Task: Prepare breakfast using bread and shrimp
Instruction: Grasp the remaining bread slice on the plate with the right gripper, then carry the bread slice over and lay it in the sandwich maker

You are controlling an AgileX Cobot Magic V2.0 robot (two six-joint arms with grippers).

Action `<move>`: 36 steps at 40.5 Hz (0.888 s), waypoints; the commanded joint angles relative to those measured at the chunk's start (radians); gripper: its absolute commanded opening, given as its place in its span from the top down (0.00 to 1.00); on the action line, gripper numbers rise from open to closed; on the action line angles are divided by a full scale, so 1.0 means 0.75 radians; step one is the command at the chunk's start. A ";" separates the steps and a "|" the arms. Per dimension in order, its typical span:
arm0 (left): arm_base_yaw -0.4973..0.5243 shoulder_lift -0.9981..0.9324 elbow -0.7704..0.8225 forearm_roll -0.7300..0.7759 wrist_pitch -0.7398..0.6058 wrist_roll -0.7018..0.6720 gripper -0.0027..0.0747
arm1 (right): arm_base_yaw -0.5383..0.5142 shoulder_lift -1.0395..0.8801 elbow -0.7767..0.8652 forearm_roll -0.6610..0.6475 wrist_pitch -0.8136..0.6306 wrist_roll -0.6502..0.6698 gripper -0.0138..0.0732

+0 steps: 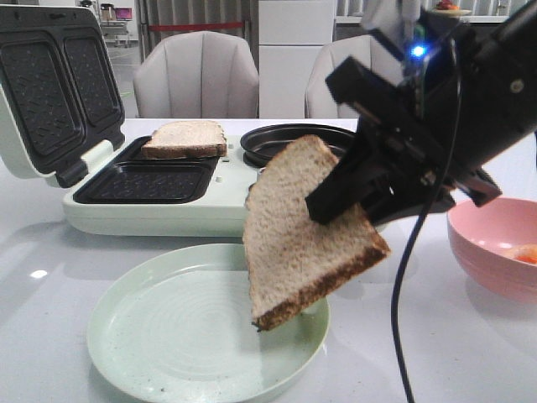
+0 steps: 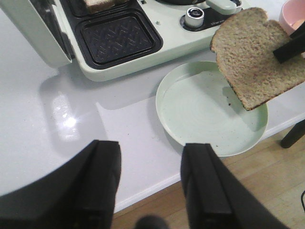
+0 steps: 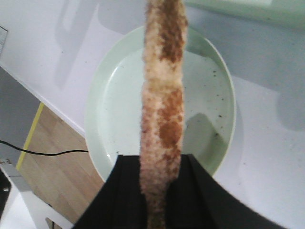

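Note:
My right gripper (image 1: 323, 206) is shut on a bread slice (image 1: 298, 235) and holds it tilted in the air above the pale green plate (image 1: 168, 336). The slice shows edge-on between the fingers in the right wrist view (image 3: 162, 95) and face-on in the left wrist view (image 2: 255, 52). A second bread slice (image 1: 186, 138) lies in the far well of the open sandwich maker (image 1: 151, 197). A piece of shrimp (image 1: 524, 253) lies in the pink bowl (image 1: 495, 243) at the right. My left gripper (image 2: 151, 155) is open and empty above the table's front edge.
The sandwich maker's lid (image 1: 54, 92) stands open at the left. Its near well (image 1: 147, 183) is bare. A round black pan (image 1: 285, 141) sits on its right half, with a knob (image 2: 194, 15) in front. Two chairs (image 1: 197, 75) stand behind the table.

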 commanded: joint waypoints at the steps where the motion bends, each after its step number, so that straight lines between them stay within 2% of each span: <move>1: -0.007 0.002 -0.036 0.024 -0.094 -0.002 0.50 | -0.001 -0.064 -0.078 0.126 0.071 -0.011 0.78; 12: -0.007 0.002 -0.036 0.024 -0.094 -0.002 0.50 | 0.091 0.013 -0.349 0.260 -0.006 -0.012 0.78; 24: -0.007 0.002 -0.036 0.024 -0.094 -0.002 0.50 | 0.170 0.380 -0.799 0.277 -0.069 -0.011 0.77; 34: -0.007 0.002 -0.036 0.024 -0.094 -0.002 0.50 | 0.170 0.681 -1.065 0.429 -0.105 -0.011 0.77; 36: -0.007 0.002 -0.036 0.024 -0.094 -0.002 0.50 | 0.170 0.723 -1.103 0.436 -0.098 -0.011 0.74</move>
